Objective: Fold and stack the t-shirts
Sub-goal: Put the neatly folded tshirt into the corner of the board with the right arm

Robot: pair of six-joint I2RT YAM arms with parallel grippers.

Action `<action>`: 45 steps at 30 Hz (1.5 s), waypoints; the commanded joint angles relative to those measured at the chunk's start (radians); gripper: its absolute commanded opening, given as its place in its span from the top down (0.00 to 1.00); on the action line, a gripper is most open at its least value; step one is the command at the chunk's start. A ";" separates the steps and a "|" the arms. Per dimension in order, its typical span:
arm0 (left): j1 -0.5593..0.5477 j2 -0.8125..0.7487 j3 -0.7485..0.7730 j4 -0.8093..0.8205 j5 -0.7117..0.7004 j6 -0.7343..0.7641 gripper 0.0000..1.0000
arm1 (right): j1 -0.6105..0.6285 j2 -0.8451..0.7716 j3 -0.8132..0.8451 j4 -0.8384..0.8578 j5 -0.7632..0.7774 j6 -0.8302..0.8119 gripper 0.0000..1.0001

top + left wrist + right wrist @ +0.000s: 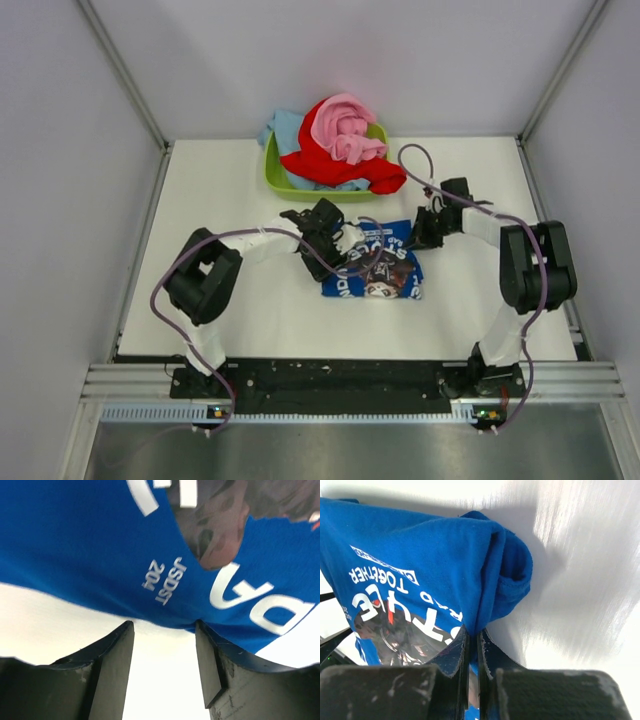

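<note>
A royal blue t-shirt [375, 270] with white lettering and a dark print lies folded small in the middle of the table. My right gripper [473, 631] is shut on a pinched fold at that shirt's [420, 560] right edge. My left gripper [164, 625] stands open at the blue shirt's [90, 555] left edge, tips touching the cloth, nothing between them. In the top view the left gripper [335, 240] is at the shirt's upper left and the right gripper [424, 228] at its upper right. Red [335, 165], pink [345, 128] and light blue [285, 128] t-shirts are heaped at the back.
The heap sits in a lime green tub [272, 178] at the back middle of the white table [240, 320]. Grey walls close in both sides. Purple cables loop over both arms.
</note>
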 commanded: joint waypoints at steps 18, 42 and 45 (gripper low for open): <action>0.215 -0.200 0.058 -0.020 -0.037 0.012 0.19 | -0.099 0.032 0.226 -0.152 0.327 -0.406 1.00; 0.265 -0.263 0.006 -0.002 -0.123 0.069 0.18 | -0.291 0.514 1.007 -0.171 0.861 -0.376 1.00; 0.275 -0.269 0.004 0.003 -0.151 0.070 0.18 | -0.312 0.563 1.059 -0.171 0.892 -0.321 1.00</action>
